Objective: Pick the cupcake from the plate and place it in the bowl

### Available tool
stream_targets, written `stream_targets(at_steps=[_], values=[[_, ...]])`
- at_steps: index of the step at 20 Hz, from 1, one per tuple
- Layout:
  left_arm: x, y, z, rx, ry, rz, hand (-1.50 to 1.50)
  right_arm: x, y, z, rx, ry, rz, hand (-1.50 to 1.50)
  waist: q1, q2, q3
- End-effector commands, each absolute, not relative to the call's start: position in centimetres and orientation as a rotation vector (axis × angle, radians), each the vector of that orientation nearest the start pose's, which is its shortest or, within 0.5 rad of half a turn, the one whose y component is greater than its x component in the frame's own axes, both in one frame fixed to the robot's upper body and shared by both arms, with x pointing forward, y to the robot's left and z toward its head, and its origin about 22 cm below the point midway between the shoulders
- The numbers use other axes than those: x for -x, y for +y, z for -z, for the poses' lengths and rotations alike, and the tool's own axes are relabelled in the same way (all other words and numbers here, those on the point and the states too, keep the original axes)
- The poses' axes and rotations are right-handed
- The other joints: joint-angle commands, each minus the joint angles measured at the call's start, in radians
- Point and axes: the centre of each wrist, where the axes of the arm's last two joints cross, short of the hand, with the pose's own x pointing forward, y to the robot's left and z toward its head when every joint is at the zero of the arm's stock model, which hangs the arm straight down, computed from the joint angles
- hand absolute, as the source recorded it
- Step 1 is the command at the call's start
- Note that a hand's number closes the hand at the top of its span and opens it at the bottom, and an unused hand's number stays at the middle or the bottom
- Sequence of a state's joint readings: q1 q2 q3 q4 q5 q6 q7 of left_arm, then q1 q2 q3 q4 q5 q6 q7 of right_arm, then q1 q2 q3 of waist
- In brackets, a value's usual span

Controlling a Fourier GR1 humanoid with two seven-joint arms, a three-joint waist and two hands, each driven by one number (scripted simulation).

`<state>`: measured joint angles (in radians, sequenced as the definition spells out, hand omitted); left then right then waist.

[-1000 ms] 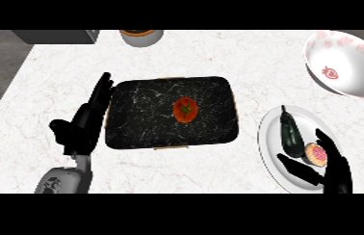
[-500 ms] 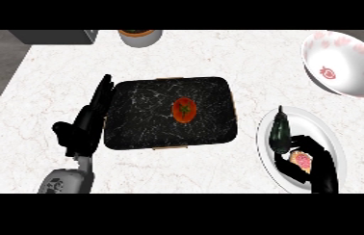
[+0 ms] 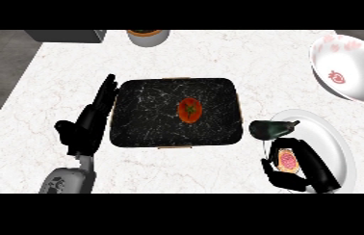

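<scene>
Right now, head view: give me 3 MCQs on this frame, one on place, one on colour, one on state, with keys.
1. Where is the cupcake?
A. in the bowl
B. on the white plate
C. on the dark tray

2. What colour is the item lying in the middle of the dark tray?
A. red-orange
B. blue
C. yellow

3. What is the right hand doing?
A. resting flat on the counter
B. holding the bowl's rim
C. curled round the cupcake

Key: 1 B, the cupcake sits on the white plate, beside a dark eggplant. 2 A, the tomato is red-orange. 3 C, its fingers and thumb wrap the cupcake; the bowl stands apart at upper right.
</scene>
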<state>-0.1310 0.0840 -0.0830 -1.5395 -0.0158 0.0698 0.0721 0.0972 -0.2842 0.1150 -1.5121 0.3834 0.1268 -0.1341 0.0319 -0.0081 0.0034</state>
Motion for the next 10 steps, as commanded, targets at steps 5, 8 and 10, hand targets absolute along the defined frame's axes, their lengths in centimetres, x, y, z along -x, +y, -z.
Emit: stream_targets(at_steps=[5,8,10], values=[[-26.9,22.1,-2.2,-0.079,-1.567,0.1,0.0,-21.7,-34.4,-5.2,-0.299,-1.847,-0.993,1.5,-0.06,-0.005,0.001],[-26.8,22.8,-2.1,-0.085,-1.58,0.098,0.0,-22.3,-39.8,-10.1,-0.274,-2.036,-1.007,1.5,-0.06,0.001,-0.001],[-27.6,22.3,-2.7,-0.097,-1.582,0.071,0.0,-21.5,-42.5,-12.6,-0.28,-2.078,-0.999,1.5,-0.072,0.002,-0.002]])
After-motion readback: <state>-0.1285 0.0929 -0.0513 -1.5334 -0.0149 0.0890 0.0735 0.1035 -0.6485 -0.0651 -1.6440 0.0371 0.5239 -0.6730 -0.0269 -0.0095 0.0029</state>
